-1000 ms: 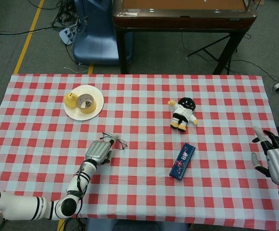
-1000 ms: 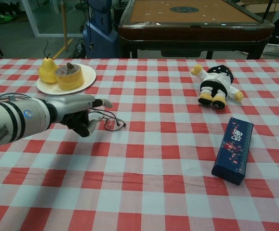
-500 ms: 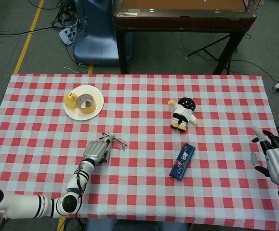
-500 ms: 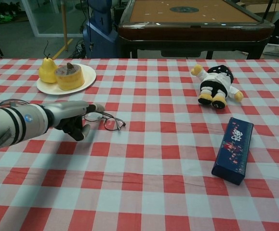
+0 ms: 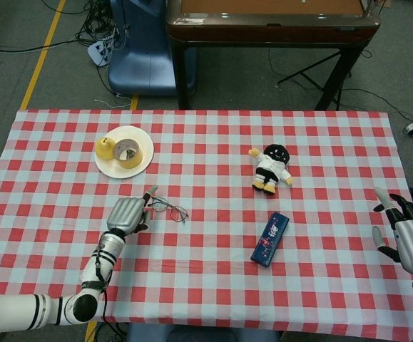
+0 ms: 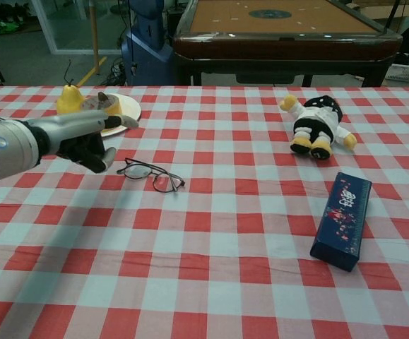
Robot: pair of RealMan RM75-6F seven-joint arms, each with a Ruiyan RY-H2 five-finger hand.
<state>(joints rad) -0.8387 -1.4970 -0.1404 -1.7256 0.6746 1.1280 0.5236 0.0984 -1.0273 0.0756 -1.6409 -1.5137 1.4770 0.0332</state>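
A table covered with a red-and-white checked cloth [image 5: 213,164] carries everything. On its far left lies a cream plate [image 5: 140,161], and near the middle left a pair of thin-rimmed glasses [image 6: 151,176] lies flat on the cloth, lenses toward the right. Far right of centre a small plush doll [image 5: 271,168] in black and white lies on its back, and nearer, to the right, a dark blue oblong box [image 6: 342,219] lies flat, set at a slant
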